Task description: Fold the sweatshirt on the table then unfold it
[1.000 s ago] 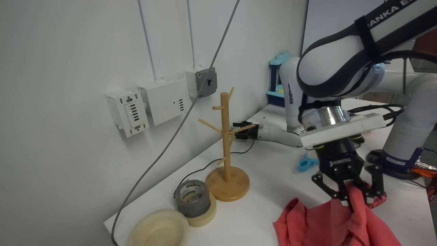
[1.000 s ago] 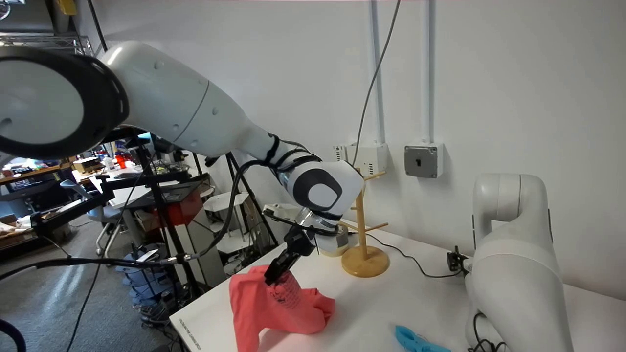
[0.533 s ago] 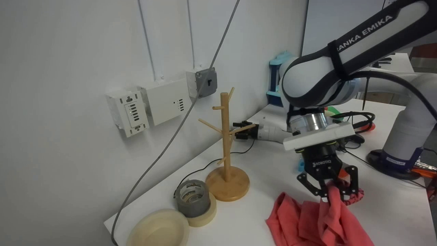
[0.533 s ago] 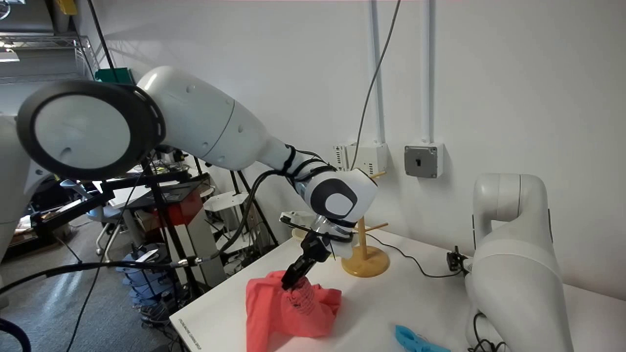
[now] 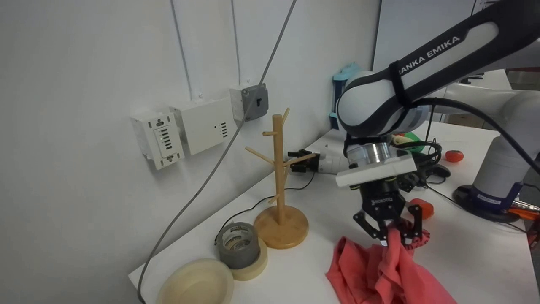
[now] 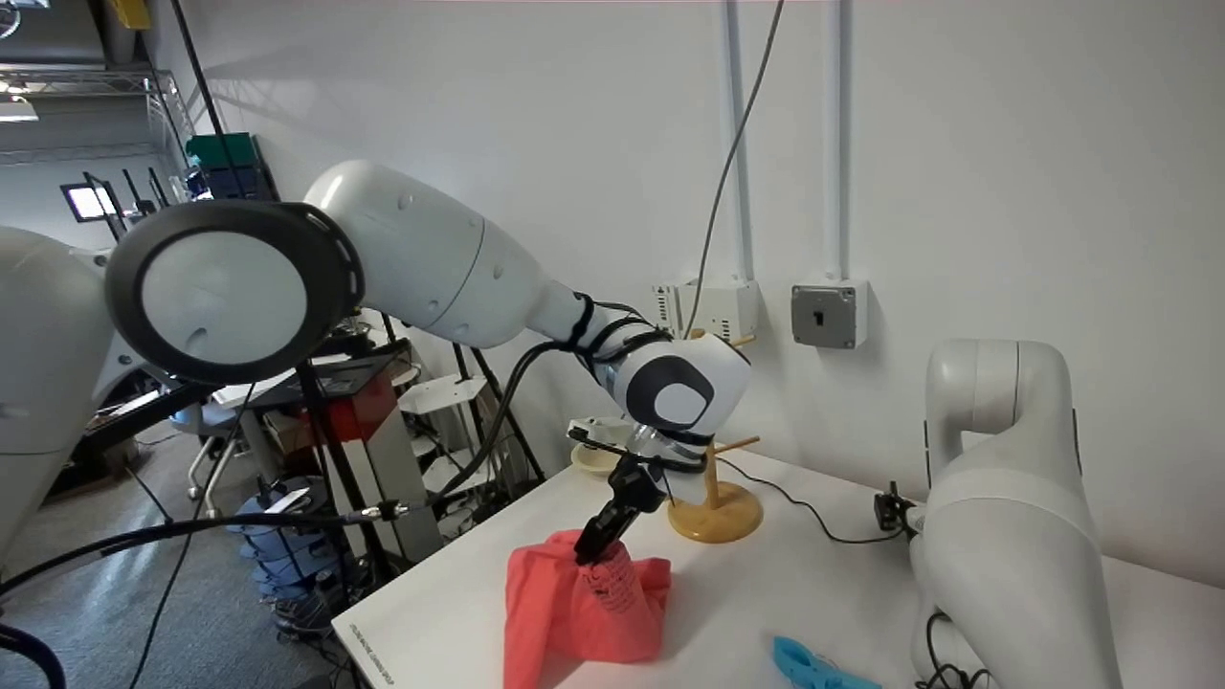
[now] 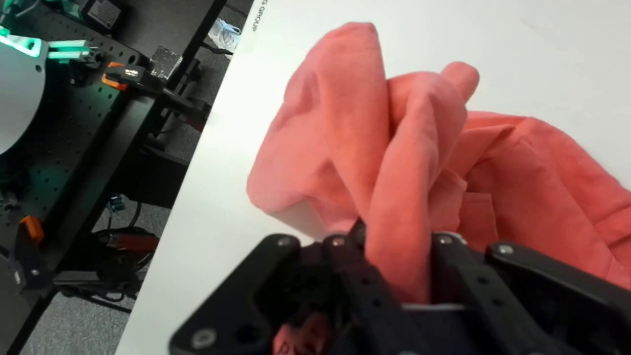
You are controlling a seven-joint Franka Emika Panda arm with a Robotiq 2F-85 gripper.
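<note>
Sweatshirt (image 5: 390, 278), coral: one raised fold is clamped in the pincer (image 5: 395, 241), its jaws set nearly together. The remaining cloth is draped beneath the pincer, bunched on the desk (image 5: 293, 276).

Robotics lab: robot arms (image 6: 1016, 550), perforated board (image 7: 81, 116)

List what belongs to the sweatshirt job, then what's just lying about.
Part of the job:
sweatshirt, pinched in the claw
table under it

Just lying or standing about:
wooden stand
gray tape roll
beige roll
pale bowl
blue plastic piece
red objects
second robot arm
</note>
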